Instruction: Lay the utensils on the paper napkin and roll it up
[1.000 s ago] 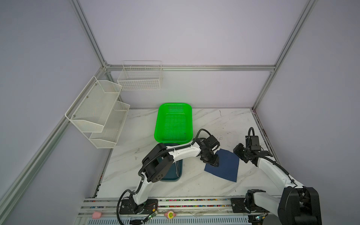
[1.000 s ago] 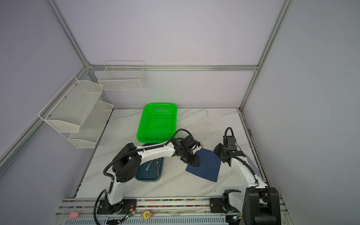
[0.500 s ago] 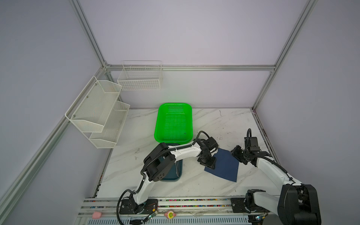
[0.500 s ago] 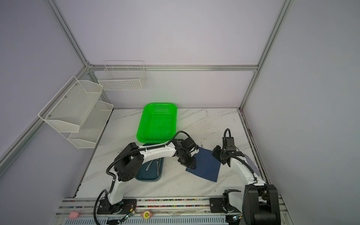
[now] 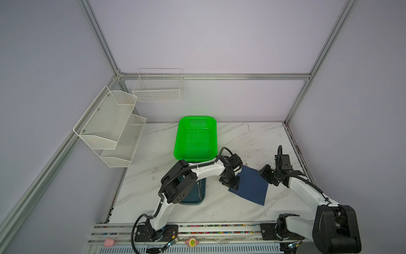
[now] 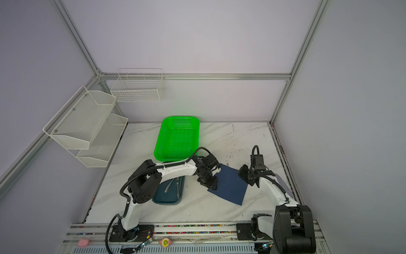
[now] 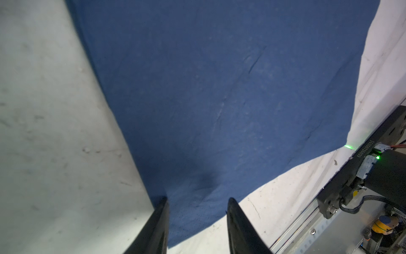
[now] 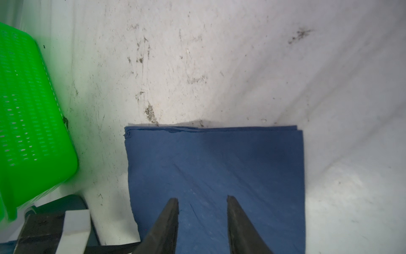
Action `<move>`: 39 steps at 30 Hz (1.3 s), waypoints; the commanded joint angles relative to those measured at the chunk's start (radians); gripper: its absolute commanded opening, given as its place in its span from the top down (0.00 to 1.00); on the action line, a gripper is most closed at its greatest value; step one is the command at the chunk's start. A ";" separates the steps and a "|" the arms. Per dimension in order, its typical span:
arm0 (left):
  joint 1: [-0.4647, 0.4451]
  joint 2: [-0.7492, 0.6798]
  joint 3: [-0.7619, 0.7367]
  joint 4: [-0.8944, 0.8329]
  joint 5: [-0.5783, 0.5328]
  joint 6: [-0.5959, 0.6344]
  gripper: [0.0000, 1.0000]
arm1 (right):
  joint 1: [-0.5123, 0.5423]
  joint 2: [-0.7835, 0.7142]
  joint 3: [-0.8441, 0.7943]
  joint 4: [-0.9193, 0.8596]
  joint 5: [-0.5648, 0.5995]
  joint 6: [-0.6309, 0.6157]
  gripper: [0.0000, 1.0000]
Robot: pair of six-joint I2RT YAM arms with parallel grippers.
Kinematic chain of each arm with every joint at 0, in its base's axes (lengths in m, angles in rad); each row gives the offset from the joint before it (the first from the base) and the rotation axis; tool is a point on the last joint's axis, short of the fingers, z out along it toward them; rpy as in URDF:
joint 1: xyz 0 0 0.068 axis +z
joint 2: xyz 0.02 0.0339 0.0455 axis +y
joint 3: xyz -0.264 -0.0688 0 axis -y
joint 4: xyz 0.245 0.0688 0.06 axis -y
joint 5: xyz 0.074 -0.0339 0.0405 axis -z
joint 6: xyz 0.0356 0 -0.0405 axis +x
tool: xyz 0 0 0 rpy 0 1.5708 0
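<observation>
Dark navy paper napkin (image 5: 251, 187) lies flat on the white marble desk (image 5: 241, 136), with the left hand (image 7: 197, 203) and right hand (image 8: 202, 199) over opposite edges, both spread and empty; the slim silver metal utensils (image 6: 177, 187) lie in the rigid dark teal tray (image 6: 162, 197), nearer the left arm.

Napkin (image 5: 252, 187) lies flat on the table (image 5: 241, 140), a bit right of centre. Tray (image 6: 169, 201) sits left of it toward the front, utensils (image 6: 177, 187) in it. Basket (image 5: 193, 157) is right behind the tray. Left gripper (image 5: 233, 185) is over the napkin's left corner, right gripper (image 5: 264, 176) by its right edge.
</observation>
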 commanded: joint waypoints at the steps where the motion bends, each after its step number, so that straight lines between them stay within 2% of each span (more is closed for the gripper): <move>1: 0.023 0.021 -0.036 -0.054 -0.123 0.011 0.57 | 0.002 0.011 -0.002 -0.010 -0.028 -0.003 0.60; 7: 0.063 0.041 0.009 -0.093 -0.189 0.095 0.59 | 0.002 0.086 -0.023 0.065 -0.185 -0.038 0.60; 12: 0.079 0.046 0.051 -0.109 -0.203 0.173 0.59 | 0.002 0.167 -0.035 0.108 -0.172 -0.060 0.61; 16: 0.100 0.075 0.069 -0.123 -0.246 0.158 0.62 | 0.003 0.223 -0.072 0.183 -0.182 -0.023 0.61; 19: 0.114 0.087 0.088 -0.138 -0.281 0.153 0.63 | 0.003 0.218 -0.109 0.231 -0.226 0.029 0.62; 23: 0.130 0.080 0.100 -0.139 -0.318 0.145 0.63 | 0.003 0.173 -0.162 0.234 -0.220 0.061 0.61; 27: 0.146 0.078 0.106 -0.138 -0.332 0.143 0.63 | 0.005 0.099 -0.224 0.308 -0.308 0.129 0.60; 30: 0.149 0.071 0.116 -0.139 -0.299 0.144 0.58 | 0.005 0.070 -0.213 0.304 -0.312 0.114 0.59; 34: 0.149 0.033 0.145 -0.126 -0.259 0.125 0.45 | 0.005 0.103 -0.195 0.357 -0.388 0.125 0.58; 39: 0.154 0.015 0.239 -0.123 -0.280 0.124 0.43 | 0.005 0.121 -0.156 0.324 -0.354 0.112 0.59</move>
